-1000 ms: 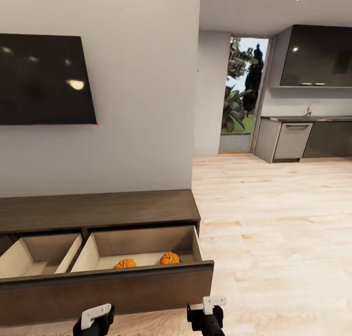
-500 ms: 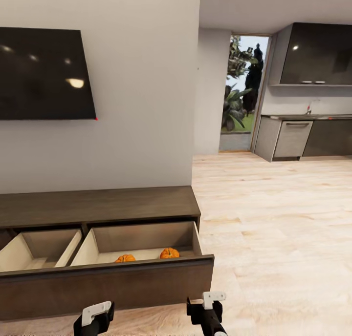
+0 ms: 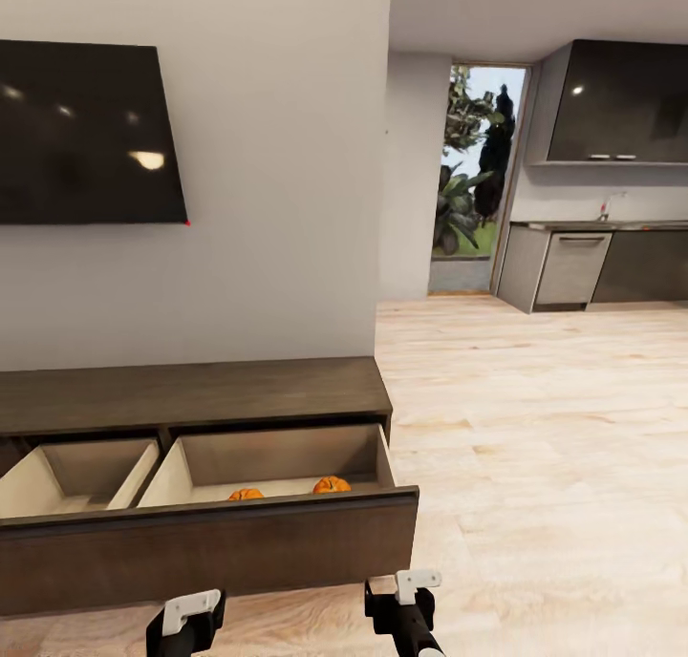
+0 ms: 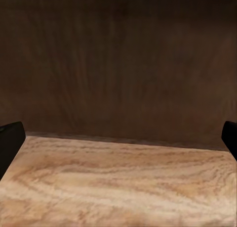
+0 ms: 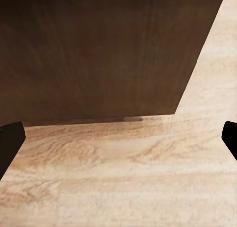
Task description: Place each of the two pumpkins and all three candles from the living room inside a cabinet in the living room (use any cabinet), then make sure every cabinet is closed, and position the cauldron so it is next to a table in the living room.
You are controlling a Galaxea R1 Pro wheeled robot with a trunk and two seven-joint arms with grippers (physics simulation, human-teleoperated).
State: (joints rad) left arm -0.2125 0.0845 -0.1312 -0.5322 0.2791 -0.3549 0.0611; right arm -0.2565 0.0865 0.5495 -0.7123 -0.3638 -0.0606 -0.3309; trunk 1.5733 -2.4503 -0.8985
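Backed off and slightly higher in the head view than a second ago: cabinet [image 3: 196, 404], TV [image 3: 86, 132] and pumpkins alike, so the camera moved, not the things. Left gripper [image 4: 118, 138] spread wide, empty, black fingertips [image 4: 10, 143] at the edges of the left wrist view, facing the dark drawer front [image 4: 118, 59] above light wood floor [image 4: 118, 187]. Right gripper [image 5: 118, 138] likewise parted and empty, facing the drawer front's right corner [image 5: 98, 54], floor beyond. From the head camera, both arms low before the open drawer [image 3: 205, 547]. Two orange pumpkins [image 3: 247, 494] [image 3: 332, 485] inside, side by side but apart, near the front panel. Grey kitchen units [image 3: 573, 270] far right of the cabinet.
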